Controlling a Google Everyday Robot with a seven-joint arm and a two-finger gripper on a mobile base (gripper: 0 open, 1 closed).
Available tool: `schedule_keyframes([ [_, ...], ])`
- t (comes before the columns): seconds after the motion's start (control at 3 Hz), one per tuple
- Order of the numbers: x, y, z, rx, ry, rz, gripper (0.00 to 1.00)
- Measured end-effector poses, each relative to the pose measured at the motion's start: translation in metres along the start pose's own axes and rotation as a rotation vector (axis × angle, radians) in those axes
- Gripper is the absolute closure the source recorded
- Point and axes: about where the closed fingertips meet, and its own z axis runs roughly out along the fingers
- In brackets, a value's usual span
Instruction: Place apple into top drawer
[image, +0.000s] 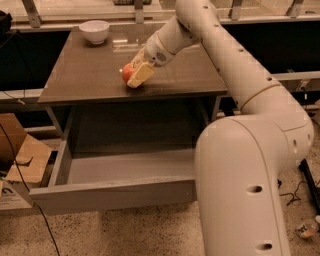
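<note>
The apple (128, 73) is sitting on the brown cabinet top (85, 80), above and behind the top drawer (115, 194), which is standing pulled out. The gripper (141, 75) is leaning against the apple's right side, above that drawer; whether it is clenching the fruit cannot be told. A white bowl (94, 31) is resting farther behind the drawer.

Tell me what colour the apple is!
Red, in the camera view. The tool is at the apple on the tabletop.

Lab/wkshop | terrazzo floor (125, 235), loose cables (19, 172), cardboard (27, 160) | end effector (137, 75) over cabinet top (85, 75)
</note>
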Motion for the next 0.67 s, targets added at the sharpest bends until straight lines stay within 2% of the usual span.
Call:
schedule_keyframes([
  [0.33, -0.014, 0.019, -0.041, 0.073, -0.01, -0.095, 1.0],
  [0.67, -0.027, 0.063, -0.095, 0.146, -0.013, -0.178, 1.0],
])
